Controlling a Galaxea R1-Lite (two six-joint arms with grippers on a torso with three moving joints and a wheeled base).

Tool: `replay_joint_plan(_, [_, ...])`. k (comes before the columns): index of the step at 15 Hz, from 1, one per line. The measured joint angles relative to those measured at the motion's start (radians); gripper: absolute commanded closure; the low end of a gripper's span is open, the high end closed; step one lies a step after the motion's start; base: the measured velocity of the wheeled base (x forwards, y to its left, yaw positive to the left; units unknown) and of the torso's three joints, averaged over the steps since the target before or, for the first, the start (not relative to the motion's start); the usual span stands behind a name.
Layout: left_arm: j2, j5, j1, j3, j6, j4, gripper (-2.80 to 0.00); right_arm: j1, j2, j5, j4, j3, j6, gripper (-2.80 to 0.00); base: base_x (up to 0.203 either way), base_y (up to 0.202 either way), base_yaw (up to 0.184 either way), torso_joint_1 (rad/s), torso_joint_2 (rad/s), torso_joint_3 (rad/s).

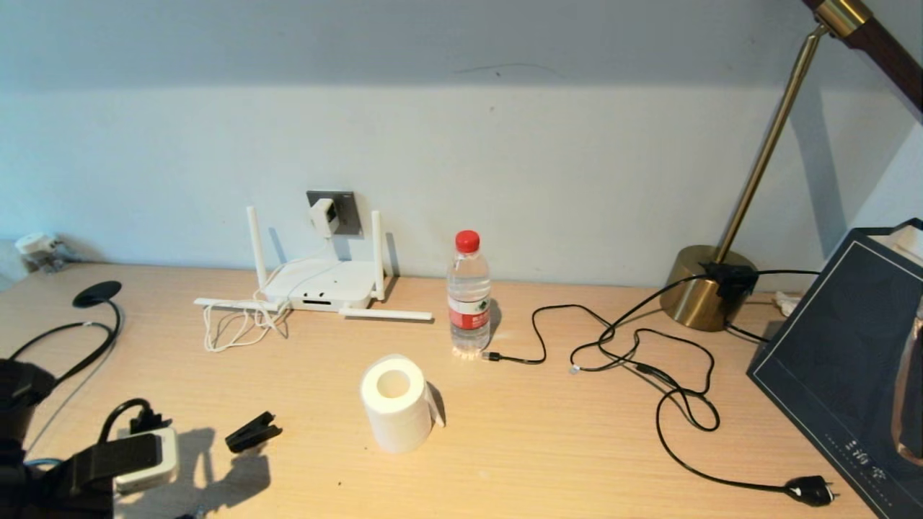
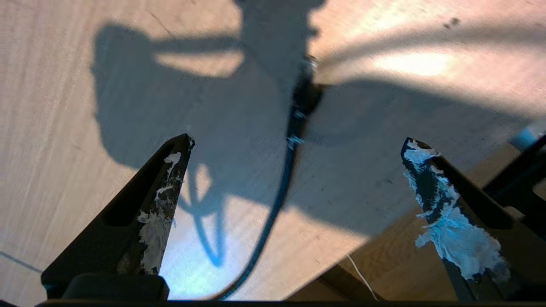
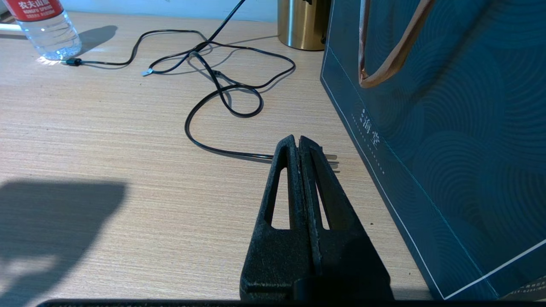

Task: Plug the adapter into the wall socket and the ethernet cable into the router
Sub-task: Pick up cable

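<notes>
RISK: your left claw [image 2: 294,147], spread wide just above the counter [image 1: 548,447], straddles the ethernet cable [image 2: 283,179]; a thin round cord could slip out | right claw [image 3: 298,143] closed, parked | router [image 1: 321,285] ports face you, far back | adapter [image 1: 323,216] sits in the wall socket [image 1: 345,210]

Pale wall [image 1: 577,166] behind the desk, upper band in shade, lower part lit. Light wood-grain desk [image 1: 548,447] fills the view. Brass desk lamp [image 1: 710,285] at 2 o'clock, base near the wall, stem angling up out of view. Hard light: sharp shadows on the desk at 7 o'clock.
</notes>
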Motion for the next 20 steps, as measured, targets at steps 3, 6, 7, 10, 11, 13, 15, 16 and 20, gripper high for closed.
replay_joint_plan(3, [0.054,-0.006,-0.013,-0.01,0.0,-0.041,-2.8,0.0,0.0,0.0,0.0,0.0,0.0,0.0,0.0,0.0,0.0,0.0,0.0,0.0])
replay_joint_plan(6, [0.089,-0.002,-0.016,-0.016,-0.001,-0.05,-2.8,0.0,0.0,0.0,0.0,0.0,0.0,0.0,0.0,0.0,0.0,0.0,0.0,0.0])
replay_joint_plan(7, [0.097,-0.001,-0.016,-0.016,-0.002,-0.05,-2.8,0.0,0.0,0.0,0.0,0.0,0.0,0.0,0.0,0.0,0.0,0.0,0.0,0.0])
replay_joint_plan(10, [0.12,0.002,-0.015,-0.015,-0.006,-0.072,-2.8,0.0,0.0,0.0,0.0,0.0,0.0,0.0,0.0,0.0,0.0,0.0,0.0,0.0])
replay_joint_plan(11, [0.126,0.004,-0.015,-0.012,-0.007,-0.088,-2.8,0.0,0.0,0.0,0.0,0.0,0.0,0.0,0.0,0.0,0.0,0.0,0.0,0.0])
replay_joint_plan(13, [0.133,0.004,-0.015,-0.009,-0.008,-0.097,-2.0,0.0,0.0,0.0,0.0,0.0,0.0,0.0,0.0,0.0,0.0,0.0,0.0,0.0])
replay_joint_plan(15, [0.137,0.002,-0.015,-0.006,-0.01,-0.096,0.0,0.0,0.0,0.0,0.0,0.0,0.0,0.0,0.0,0.0,0.0,0.0,0.0,0.0])
replay_joint_plan(16, [0.139,0.002,-0.015,-0.006,-0.011,-0.097,0.0,0.0,0.0,0.0,0.0,0.0,0.0,0.0,0.0,0.0,0.0,0.0,0.0,0.0])
replay_joint_plan(20, [0.134,0.0,-0.011,0.018,-0.01,-0.097,0.0,0.0,0.0,0.0,0.0,0.0,0.0,0.0,0.0,0.0,0.0,0.0,0.0,0.0])
